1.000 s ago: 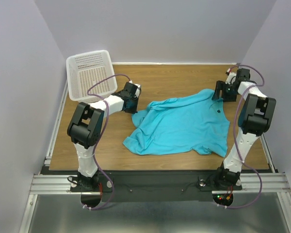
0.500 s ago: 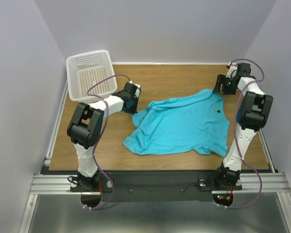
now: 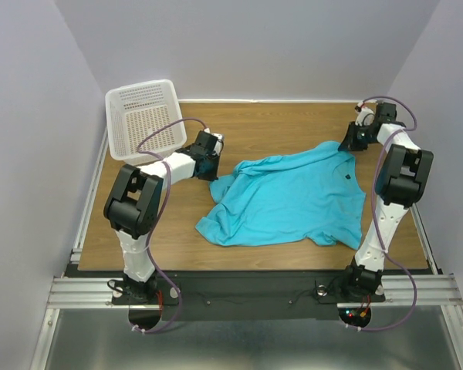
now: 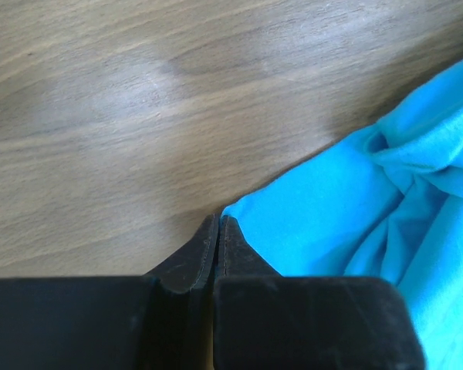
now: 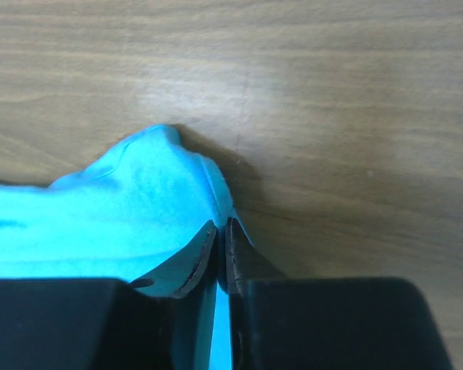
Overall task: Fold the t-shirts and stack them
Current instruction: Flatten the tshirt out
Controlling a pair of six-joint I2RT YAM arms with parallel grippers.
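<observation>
My right claw (image 5: 221, 226) clamped on shirt (image 3: 289, 196) corner; left claw (image 4: 217, 221) closed at far edge, grip unclear. Plan: pull it flat.

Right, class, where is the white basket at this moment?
In the top view, the white basket sits at the table's far left corner, just behind the left end effector and left of the turquoise t-shirt.

Overhead camera and close wrist cameras share the shirt (image 3: 285, 196).
</observation>
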